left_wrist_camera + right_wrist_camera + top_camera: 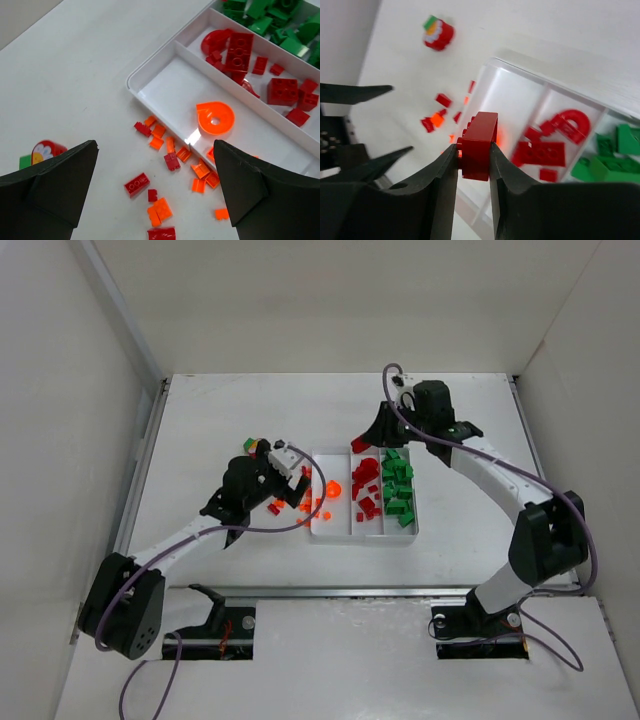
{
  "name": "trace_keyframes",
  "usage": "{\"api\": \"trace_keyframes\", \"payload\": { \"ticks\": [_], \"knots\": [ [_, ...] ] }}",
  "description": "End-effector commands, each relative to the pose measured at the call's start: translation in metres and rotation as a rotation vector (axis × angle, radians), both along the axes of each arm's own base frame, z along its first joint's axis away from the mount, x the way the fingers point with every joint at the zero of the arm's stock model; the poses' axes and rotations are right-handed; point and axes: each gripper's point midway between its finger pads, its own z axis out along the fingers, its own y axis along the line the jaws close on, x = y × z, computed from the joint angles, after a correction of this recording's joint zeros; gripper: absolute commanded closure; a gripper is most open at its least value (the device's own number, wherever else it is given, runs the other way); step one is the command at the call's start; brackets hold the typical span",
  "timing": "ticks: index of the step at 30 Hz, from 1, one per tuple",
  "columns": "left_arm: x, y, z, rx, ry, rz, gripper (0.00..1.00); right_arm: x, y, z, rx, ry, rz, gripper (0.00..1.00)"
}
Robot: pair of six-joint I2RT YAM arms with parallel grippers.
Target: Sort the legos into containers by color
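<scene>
While the right gripper [472,150] hangs over the far end of the white tray [134,80], its jaws are narrow and pinch a red brick [480,132] by its sides, clear of everything below. From its wrist view the brick seems to be above the left compartment [170,85], where an orange round piece [216,119] and a few small orange bricks lie, but it is really above the far end of the middle one, which holds the red bricks. If it lets go there, I think the red brick lands with the other red ones, or hits the thin divider [192,56] and jumps out.

The left gripper [153,144] stands wide and holds nothing, over the loose bricks [170,150] on the table [75,60] just beside the tray's left wall. These red and orange pieces lie touching each other, so a closing claw may catch two colours together or push some away. Both arms are also near each other; a careless move could make them collide.
</scene>
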Motion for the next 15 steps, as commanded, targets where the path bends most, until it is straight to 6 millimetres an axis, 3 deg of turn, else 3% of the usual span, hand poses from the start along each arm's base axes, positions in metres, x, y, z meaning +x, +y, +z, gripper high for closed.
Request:
{"api": "trace_keyframes", "payload": {
  "ticks": [1, 5, 8, 11, 15],
  "knots": [
    [0.009, 0.013, 0.028, -0.146, -0.069, 0.147, 0.00, -0.006, -0.033, -0.036, -0.226, 0.057, -0.073, 1.00],
    [0.004, 0.020, 0.032, -0.171, -0.101, 0.168, 0.00, -0.020, -0.045, -0.062, -0.331, 0.140, -0.040, 0.95],
    [0.005, 0.021, 0.032, -0.169, -0.102, 0.178, 0.00, -0.019, -0.045, -0.066, -0.341, 0.163, -0.036, 0.86],
    [0.002, 0.020, 0.032, -0.175, -0.107, 0.166, 0.00, -0.019, -0.038, -0.069, -0.340, 0.175, -0.005, 0.83],
    [-0.001, 0.019, 0.033, -0.188, -0.108, 0.158, 0.00, -0.038, -0.031, -0.091, -0.430, 0.237, 0.083, 0.80]
  ]
}}
